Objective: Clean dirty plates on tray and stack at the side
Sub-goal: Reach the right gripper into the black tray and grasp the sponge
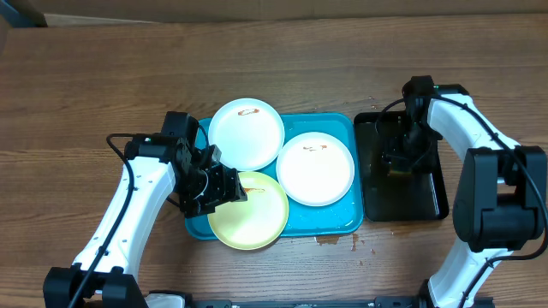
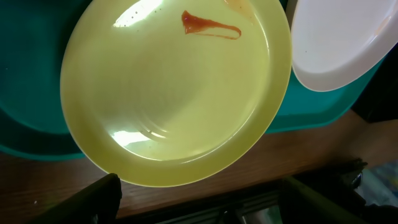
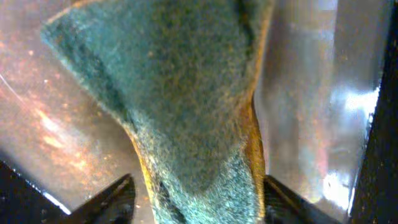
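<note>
While the left gripper point(image 1: 224, 184) hangs with fingers wide apart at the yellow plate's point(image 1: 257, 214) left rim, that plate lies front-left on the tray point(image 1: 330, 224), its smear point(image 2: 208, 26) close beside the fingers. Two white plates point(image 1: 247, 134) crowd it behind and to the right. The right gripper point(image 1: 401, 162) is well apart over the black tray point(image 1: 428, 201), its fingers flanking a sponge point(image 3: 186, 93); I cannot tell whether they are clamped on it.

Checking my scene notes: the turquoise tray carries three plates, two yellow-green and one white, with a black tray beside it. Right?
Not quite: the colours are swapped. In the overhead view the turquoise tray carries three plates: two white, the back plate and the right plate, and one yellow-green plate, with the black tray beside it.
</note>
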